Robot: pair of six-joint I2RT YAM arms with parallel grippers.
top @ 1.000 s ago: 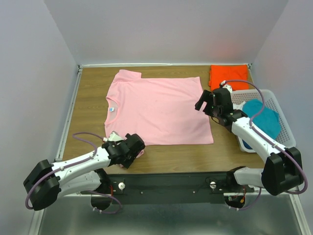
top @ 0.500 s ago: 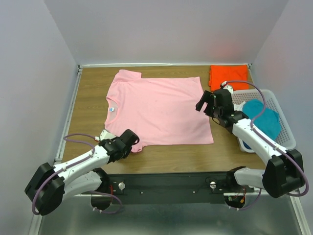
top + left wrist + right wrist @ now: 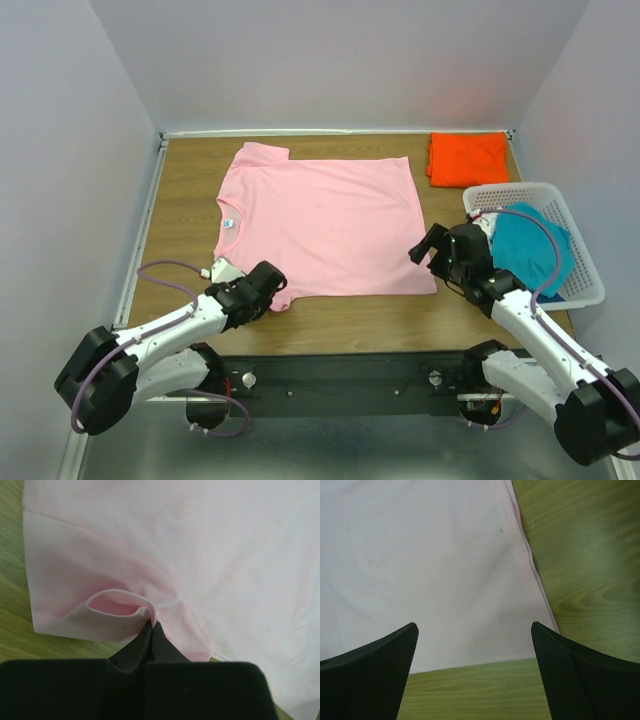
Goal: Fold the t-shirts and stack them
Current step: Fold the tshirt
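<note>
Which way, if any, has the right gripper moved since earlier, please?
Yes: the right gripper came nearer, from level with the basket's far rim to the pink t-shirt's near corner.

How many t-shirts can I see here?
4: a pink t-shirt spread out mid-table, an orange t-shirt folded at the far right corner, a teal and a white t-shirt in the white basket. More may hide beneath it.

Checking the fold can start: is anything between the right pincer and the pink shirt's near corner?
Nothing visible does. The open right pincer hangs directly over the hem corner of the light pink cotton t-shirt, with only wooden table beside it.
</note>
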